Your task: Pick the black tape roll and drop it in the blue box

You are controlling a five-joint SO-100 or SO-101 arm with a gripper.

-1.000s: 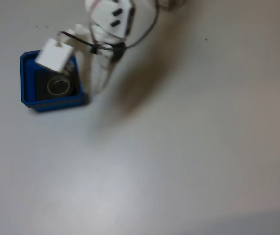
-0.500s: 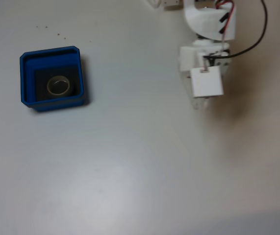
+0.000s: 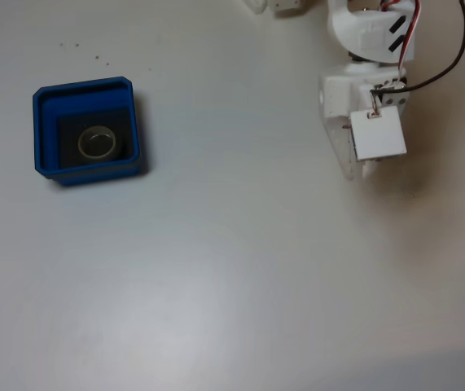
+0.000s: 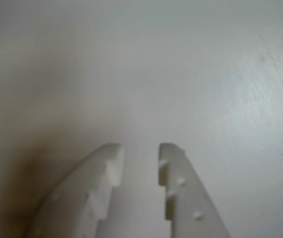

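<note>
Since half a second ago the arm (image 3: 370, 81) has shifted a little further to the right in the fixed view, and a full second ago it was still leaning over the blue box; now it stands well apart from it, near the upper right corner of the table (image 3: 240, 269).

The blue box (image 3: 46, 130) sits at the left of the fixed view, in the same spot as before. Inside it, flat on the dark floor, lies the tape roll (image 3: 98, 143) (its pale inner core shows as a ring, while the black outer band blends into the floor). The roll lies roughly in the middle of the box, clear of the walls.

The gripper (image 4: 140, 153) is seen from the wrist view as two white fingers (image 4: 106, 171) with a narrow gap between their tips; it is slightly parted and holds nothing, with bare table surface showing between and beyond the tips. In the fixed view the gripper (image 3: 362, 173) points downward in the picture, partly covered by a white square block (image 3: 379, 134) mounted on the wrist. A dark cable (image 3: 452, 61) loops off the arm toward the right edge.
</note>
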